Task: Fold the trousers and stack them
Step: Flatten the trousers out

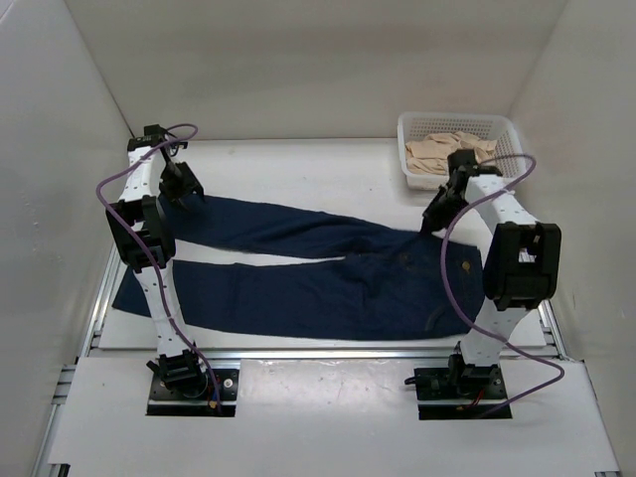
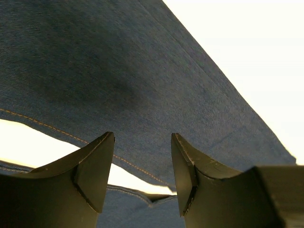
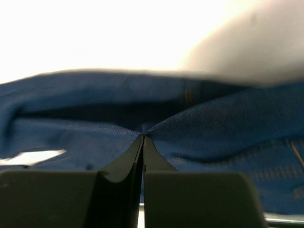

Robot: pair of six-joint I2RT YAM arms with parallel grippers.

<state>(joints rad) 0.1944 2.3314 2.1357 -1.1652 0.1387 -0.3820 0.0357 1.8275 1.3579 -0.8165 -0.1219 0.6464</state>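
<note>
The dark navy trousers (image 1: 328, 288) lie spread on the white table, with the waist at the right and both legs running left. My left gripper (image 1: 187, 199) is open just over the far leg near its hem. In the left wrist view its fingers (image 2: 142, 159) stand apart over the denim (image 2: 118, 71) and a line of tan stitching. My right gripper (image 1: 429, 225) is at the far edge of the waist. In the right wrist view its jaws (image 3: 143, 137) are shut, with a puckered fold of denim (image 3: 213, 123) at their tips.
A white basket (image 1: 502, 127) with beige cloth garments (image 1: 447, 151) stands at the back right, just behind the right arm. White walls enclose the table on the left, back and right. The near leg's hem (image 1: 129, 293) lies near the table's left edge.
</note>
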